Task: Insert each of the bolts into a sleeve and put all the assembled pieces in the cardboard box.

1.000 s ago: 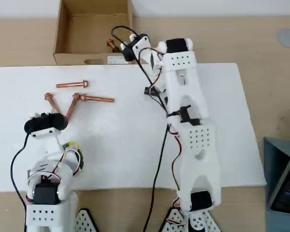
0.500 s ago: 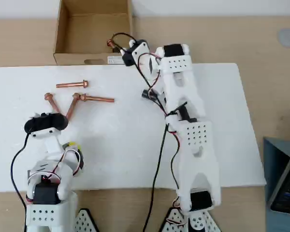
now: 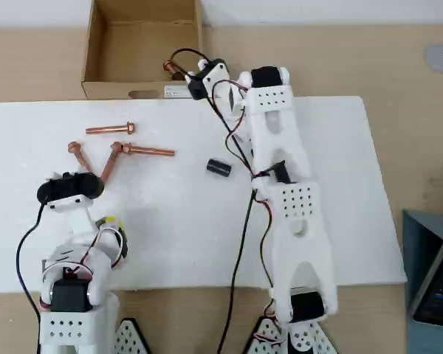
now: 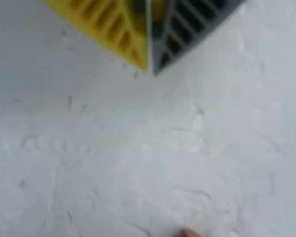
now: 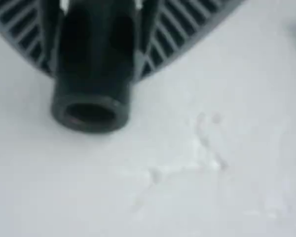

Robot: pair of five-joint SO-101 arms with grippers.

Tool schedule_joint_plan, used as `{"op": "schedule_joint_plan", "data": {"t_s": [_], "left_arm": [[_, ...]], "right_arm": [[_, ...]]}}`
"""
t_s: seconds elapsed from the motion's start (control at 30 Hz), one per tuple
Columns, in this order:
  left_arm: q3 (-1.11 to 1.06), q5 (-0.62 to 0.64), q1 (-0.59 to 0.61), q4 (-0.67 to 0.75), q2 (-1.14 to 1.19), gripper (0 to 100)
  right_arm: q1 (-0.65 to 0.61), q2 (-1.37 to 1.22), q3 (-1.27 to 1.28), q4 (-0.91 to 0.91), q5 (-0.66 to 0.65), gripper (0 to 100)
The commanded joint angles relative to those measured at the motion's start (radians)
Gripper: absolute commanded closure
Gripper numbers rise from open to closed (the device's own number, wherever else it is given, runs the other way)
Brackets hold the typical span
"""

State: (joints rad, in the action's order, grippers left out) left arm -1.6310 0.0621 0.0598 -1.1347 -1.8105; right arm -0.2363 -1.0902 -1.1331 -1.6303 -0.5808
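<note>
Right wrist view showed the right gripper [image 5: 94, 61] clamped on a black sleeve [image 5: 91, 101]. The left gripper [image 4: 150, 65] was pinched closed, empty. In the high view, loose bolts [image 3: 111, 130] lay centre-left, the cardboard box [image 3: 125, 90] upper left.

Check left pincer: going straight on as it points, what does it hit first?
Likely the white mat: the shut left pincer points at a bare patch. A copper bolt tip lies farther on; depth unclear.

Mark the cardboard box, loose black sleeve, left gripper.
cardboard box [image 3: 111, 89]: high view, near wall.
loose black sleeve [image 3: 218, 167]: high view, middle of its body.
left gripper [image 4: 149, 64]: left wrist view, where the fingertips meet.
</note>
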Motion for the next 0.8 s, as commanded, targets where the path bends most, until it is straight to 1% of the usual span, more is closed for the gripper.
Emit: {"op": "schedule_joint_plan", "data": {"t_s": [0.0, 0.13, 0.3, 0.47, 0.77], "left_arm": [[0.006, 0.0, 0.011, 0.012, -0.008, 100], [0.006, 0.0, 0.011, 0.012, -0.008, 100], [0.006, 0.0, 0.011, 0.012, -0.008, 100], [0.006, -0.003, 0.011, 0.012, -0.008, 100], [0.006, -0.005, 0.003, 0.009, -0.008, 100]], "right_arm": [[0.002, 0.001, -0.059, -0.061, -0.011, 98.8], [-0.013, 0.002, -0.179, -0.146, -0.008, 98.8], [-0.016, 0.041, -0.257, -0.16, 0.023, 98.8], [-0.016, 0.209, -0.14, -0.16, 0.044, 98.8], [-0.008, 0.615, 0.199, -0.16, 0.127, 98.8]]}}
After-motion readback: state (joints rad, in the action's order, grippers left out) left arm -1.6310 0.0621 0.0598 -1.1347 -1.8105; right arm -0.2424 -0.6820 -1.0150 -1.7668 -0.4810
